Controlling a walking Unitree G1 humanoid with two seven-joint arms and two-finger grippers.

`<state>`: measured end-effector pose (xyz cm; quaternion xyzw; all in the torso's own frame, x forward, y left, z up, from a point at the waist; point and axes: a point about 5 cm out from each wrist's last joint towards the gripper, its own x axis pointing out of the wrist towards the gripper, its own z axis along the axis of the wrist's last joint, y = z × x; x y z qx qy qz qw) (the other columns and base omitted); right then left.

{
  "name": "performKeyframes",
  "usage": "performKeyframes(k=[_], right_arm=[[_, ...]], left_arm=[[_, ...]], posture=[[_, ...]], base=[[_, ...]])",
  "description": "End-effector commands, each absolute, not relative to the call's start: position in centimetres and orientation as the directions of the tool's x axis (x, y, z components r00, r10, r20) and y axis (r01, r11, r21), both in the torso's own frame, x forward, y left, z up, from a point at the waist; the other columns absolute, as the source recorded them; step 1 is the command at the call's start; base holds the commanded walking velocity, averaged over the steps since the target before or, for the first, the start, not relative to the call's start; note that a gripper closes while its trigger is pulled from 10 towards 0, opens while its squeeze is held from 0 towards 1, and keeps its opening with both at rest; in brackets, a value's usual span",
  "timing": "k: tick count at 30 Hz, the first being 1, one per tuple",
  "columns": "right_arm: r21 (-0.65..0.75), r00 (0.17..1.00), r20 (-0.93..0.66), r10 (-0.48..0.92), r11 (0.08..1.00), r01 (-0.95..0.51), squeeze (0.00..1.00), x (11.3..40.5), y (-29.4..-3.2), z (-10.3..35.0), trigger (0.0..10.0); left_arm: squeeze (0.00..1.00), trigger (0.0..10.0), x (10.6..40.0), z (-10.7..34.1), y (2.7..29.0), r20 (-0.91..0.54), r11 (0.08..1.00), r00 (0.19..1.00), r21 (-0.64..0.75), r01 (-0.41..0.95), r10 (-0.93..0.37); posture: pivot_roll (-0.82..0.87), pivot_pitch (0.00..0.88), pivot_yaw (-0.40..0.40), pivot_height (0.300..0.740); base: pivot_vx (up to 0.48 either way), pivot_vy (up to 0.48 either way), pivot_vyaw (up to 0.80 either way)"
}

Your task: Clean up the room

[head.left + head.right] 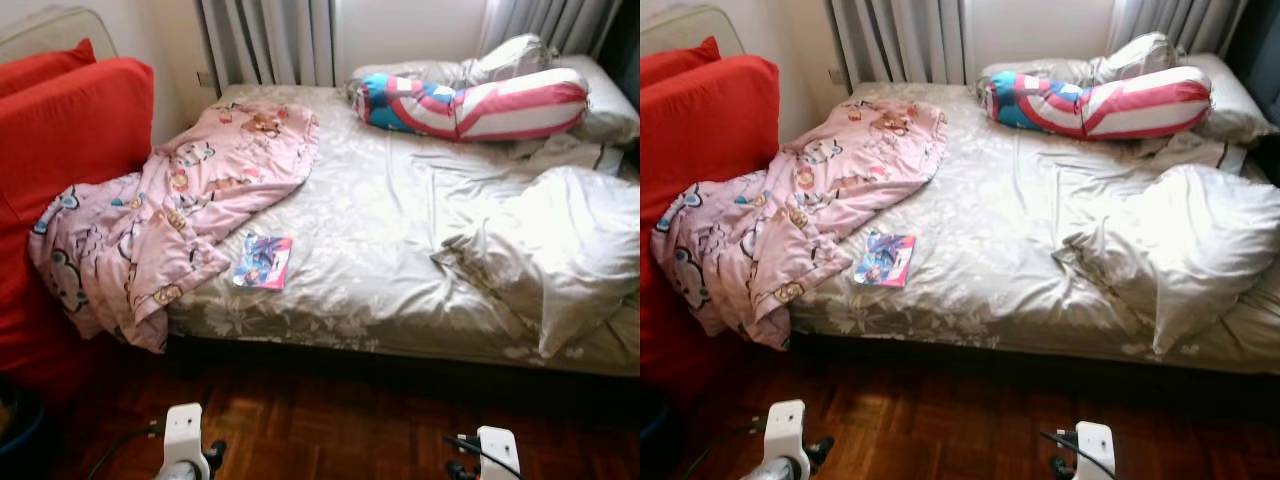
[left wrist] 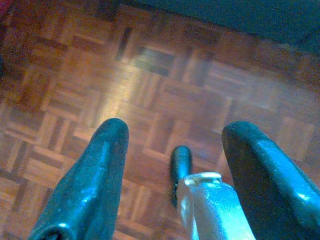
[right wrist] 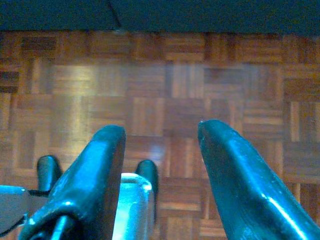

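A pink cartoon-print blanket [image 1: 190, 200] lies crumpled across the bed's left side and spills onto the red sofa [image 1: 70, 140]. A small colourful booklet [image 1: 263, 261] rests on the floral bedsheet [image 1: 380, 230] near the front edge. A red, white and blue bolster [image 1: 470, 105] lies by the pillows at the head. A white duvet [image 1: 560, 250] is bunched up on the right. Both arms hang low before the bed. My left gripper [image 2: 175, 127] and right gripper [image 3: 161, 127] are open over the parquet, holding nothing.
Dark parquet floor [image 1: 330, 420] runs between me and the bed frame. Grey curtains [image 1: 265, 40] and a white wall stand behind the bed. A dark round object [image 1: 15, 430] sits on the floor at the far left, beside the sofa.
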<state>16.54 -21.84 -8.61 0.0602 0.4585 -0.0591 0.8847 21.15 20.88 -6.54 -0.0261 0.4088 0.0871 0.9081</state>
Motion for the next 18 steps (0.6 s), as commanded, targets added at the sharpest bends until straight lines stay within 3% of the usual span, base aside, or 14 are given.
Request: performKeyframes(k=[1, 12, 15, 18], right_arm=[[0.056, 0.577, -0.815, -0.055, 0.983, 0.173, 0.00, 16.60, -21.90, -8.57, 10.0], [0.052, 0.572, -0.818, -0.060, 0.983, 0.177, 0.00, 16.55, -21.91, -8.60, 10.0], [0.052, 0.566, -0.822, -0.057, 0.983, 0.174, 0.00, 16.49, -21.89, -8.64, 10.0], [0.052, 0.564, -0.824, -0.054, 0.984, 0.170, 0.00, 16.48, -21.90, -8.65, 10.0]], left_arm=[[0.00, 10.0, 21.02, -6.58, 21.10, -0.747, 0.980, 0.648, 0.016, -0.200, 0.145], [0.00, 10.0, 21.44, -6.37, 20.80, -0.735, 0.980, 0.668, -0.019, -0.196, 0.120], [0.00, 10.0, 21.42, -6.38, 20.80, -0.735, 0.980, 0.667, -0.018, -0.199, 0.122], [0.00, 10.0, 21.41, -6.38, 20.81, -0.735, 0.979, 0.666, -0.017, -0.202, 0.125]], posture=[[0.04, 0.035, 0.019, 0.740], [0.03, 0.015, 0.019, 0.740], [0.03, 0.007, 0.018, 0.740], [0.04, 0.004, 0.017, 0.740]], base=[[0.000, 0.000, 0.00], [0.000, 0.000, 0.00], [0.318, 0.000, -0.14], [0.335, 0.000, -0.76]])
